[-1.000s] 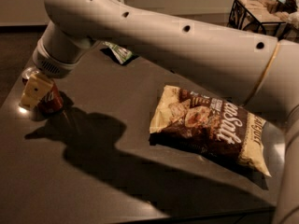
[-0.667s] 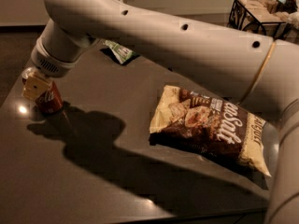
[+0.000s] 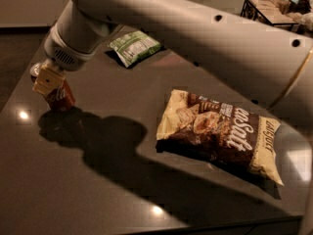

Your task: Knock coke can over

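Note:
The coke can [image 3: 60, 97] is a small red can with white script near the left edge of the dark table [image 3: 98, 190]. It leans, with its top toward the upper left. My gripper [image 3: 46, 81] sits right at the can's top, touching it, at the end of the white arm [image 3: 186, 28] that crosses the view from the upper right. The gripper hides only part of the can's top.
A brown and cream chip bag [image 3: 220, 131] lies flat at the table's right. A green and white bag [image 3: 134, 47] lies at the back, partly under the arm. A crate-like stand [image 3: 274, 9] is at the far upper right. The table's left edge is close to the can.
The arm, gripper and can sit more to the right. The gripper stays at the can's top and the can leans a little more.

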Robot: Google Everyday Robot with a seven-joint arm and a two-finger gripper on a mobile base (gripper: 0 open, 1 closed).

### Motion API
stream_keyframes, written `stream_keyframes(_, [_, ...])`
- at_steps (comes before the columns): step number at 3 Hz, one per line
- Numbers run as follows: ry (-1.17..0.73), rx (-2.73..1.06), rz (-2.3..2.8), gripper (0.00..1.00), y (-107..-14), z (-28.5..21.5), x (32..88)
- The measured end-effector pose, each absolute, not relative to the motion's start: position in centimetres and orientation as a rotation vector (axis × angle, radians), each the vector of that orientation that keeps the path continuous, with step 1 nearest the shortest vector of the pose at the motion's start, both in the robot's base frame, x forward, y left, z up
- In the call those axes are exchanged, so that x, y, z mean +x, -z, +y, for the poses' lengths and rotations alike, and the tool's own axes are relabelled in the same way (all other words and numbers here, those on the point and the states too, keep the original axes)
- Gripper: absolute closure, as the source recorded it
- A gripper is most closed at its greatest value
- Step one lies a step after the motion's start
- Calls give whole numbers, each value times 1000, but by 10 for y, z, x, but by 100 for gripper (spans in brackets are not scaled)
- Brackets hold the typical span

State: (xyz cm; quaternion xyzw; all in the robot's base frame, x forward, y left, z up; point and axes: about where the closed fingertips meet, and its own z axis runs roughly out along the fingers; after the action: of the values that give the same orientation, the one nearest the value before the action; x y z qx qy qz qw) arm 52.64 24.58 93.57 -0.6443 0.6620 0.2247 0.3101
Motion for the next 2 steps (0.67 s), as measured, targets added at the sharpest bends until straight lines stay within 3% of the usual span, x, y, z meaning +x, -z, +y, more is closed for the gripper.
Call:
stream_keyframes(1, [-518,-1822,1714,100,-953,198,522])
stream_keyframes(2, [-398,-1995,1669,100,-959,149,507])
